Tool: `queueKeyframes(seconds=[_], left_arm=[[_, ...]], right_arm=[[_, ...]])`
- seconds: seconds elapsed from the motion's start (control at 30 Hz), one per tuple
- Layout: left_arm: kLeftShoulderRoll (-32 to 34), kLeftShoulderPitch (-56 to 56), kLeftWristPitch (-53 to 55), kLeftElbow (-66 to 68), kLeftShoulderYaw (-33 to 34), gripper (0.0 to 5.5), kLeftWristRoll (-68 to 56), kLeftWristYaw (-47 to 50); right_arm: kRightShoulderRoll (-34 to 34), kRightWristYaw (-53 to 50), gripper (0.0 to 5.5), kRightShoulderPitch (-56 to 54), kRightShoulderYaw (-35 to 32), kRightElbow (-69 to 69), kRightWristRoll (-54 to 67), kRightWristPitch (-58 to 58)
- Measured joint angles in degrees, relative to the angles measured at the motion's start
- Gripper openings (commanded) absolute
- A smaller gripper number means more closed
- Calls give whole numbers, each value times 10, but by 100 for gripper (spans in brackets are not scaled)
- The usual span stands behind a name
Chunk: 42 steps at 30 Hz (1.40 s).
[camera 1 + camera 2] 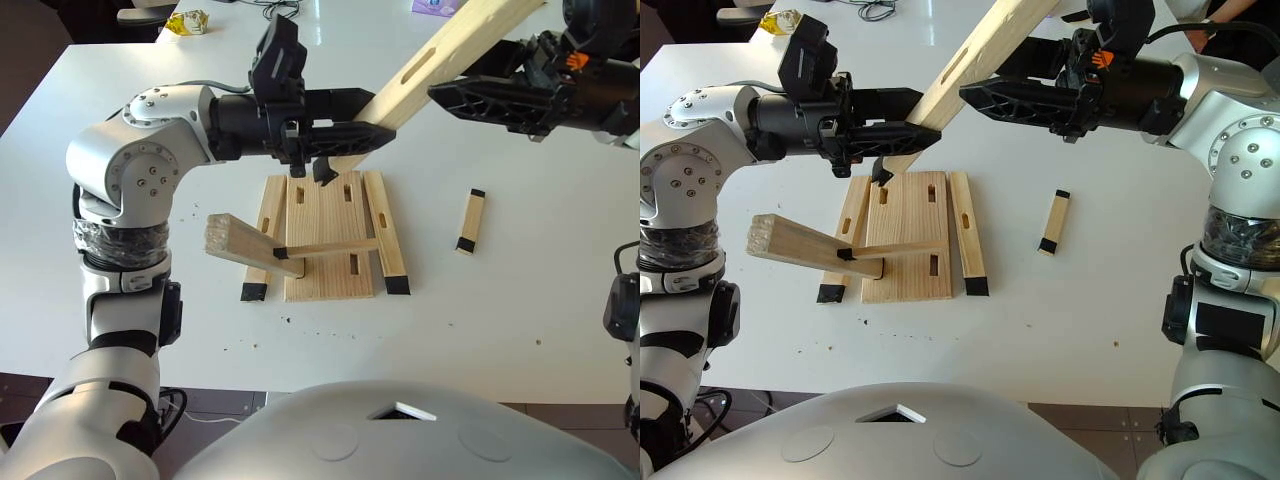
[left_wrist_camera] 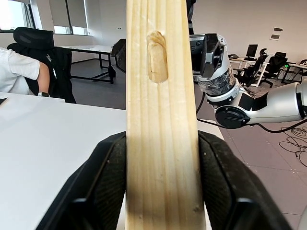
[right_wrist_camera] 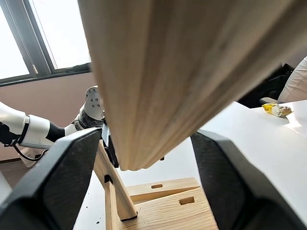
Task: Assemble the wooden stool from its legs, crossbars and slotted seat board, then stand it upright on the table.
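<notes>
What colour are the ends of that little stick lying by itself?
Both ends of the short crossbar are black; clearest in left eye view.

White table [image 1: 500, 330] — slotted seat board [image 1: 325, 220], flanking legs [image 1: 385, 232], loose crossbar [image 1: 470, 222]

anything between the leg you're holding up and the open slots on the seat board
Nothing visible blocks the far slots: the raised leg, clamped by the left end effector and right end effector, hangs over the seat board's far edge. The tilted leg and thin crossbar sit nearer the front.
</notes>
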Motion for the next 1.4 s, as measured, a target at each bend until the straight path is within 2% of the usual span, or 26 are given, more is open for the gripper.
queueKeyframes(seconds=[0.2,0.5,1.2,1.23,1.4], left_arm=[[-1,0,0,-1,-3,205,-6,2],[-1,0,1,-5,-9,205,-12,-3],[-2,0,4,5,-23,205,-8,-11],[-3,-1,4,7,-23,241,-8,-11],[-3,-10,16,21,-24,320,9,18]], right_arm=[[9,-1,341,-3,0,-8,2,6],[9,2,213,-3,0,-13,-1,10],[-9,29,211,9,12,-32,-23,-10],[-9,29,211,9,12,-32,-23,-14],[4,4,205,11,18,-34,-46,-21]])
